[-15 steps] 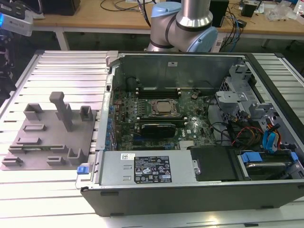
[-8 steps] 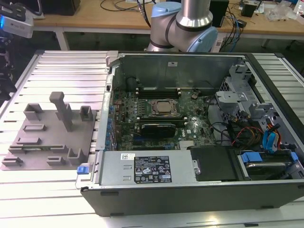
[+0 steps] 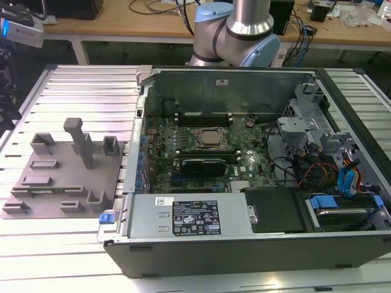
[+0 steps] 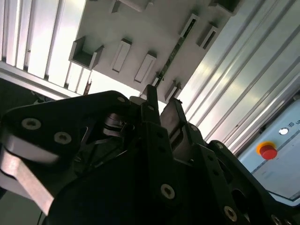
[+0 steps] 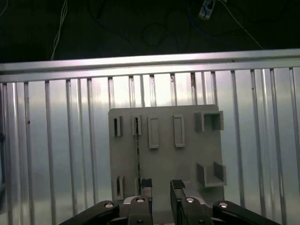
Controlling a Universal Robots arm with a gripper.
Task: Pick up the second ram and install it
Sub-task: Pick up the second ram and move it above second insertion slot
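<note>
While the claw (image 5: 161, 191) hangs with fingers (image 5: 146, 188) parted over the gray plate (image 5: 164, 161), the second ram (image 5: 137, 150) stands edge-up in its slots, long axis running away from the claw, just outside one finger's line.

Harsh overhead glare on the ribbed metal table (image 5: 70, 140), gripper (image 4: 162, 102) in dark silhouette.

Arm (image 3: 235, 27): silver-grey round joints with pale blue caps. End effector (image 5: 161, 183): matte black, 2 blocky fingers (image 5: 146, 185), angular link plates dotted with round silver screws (image 4: 167, 191).
</note>
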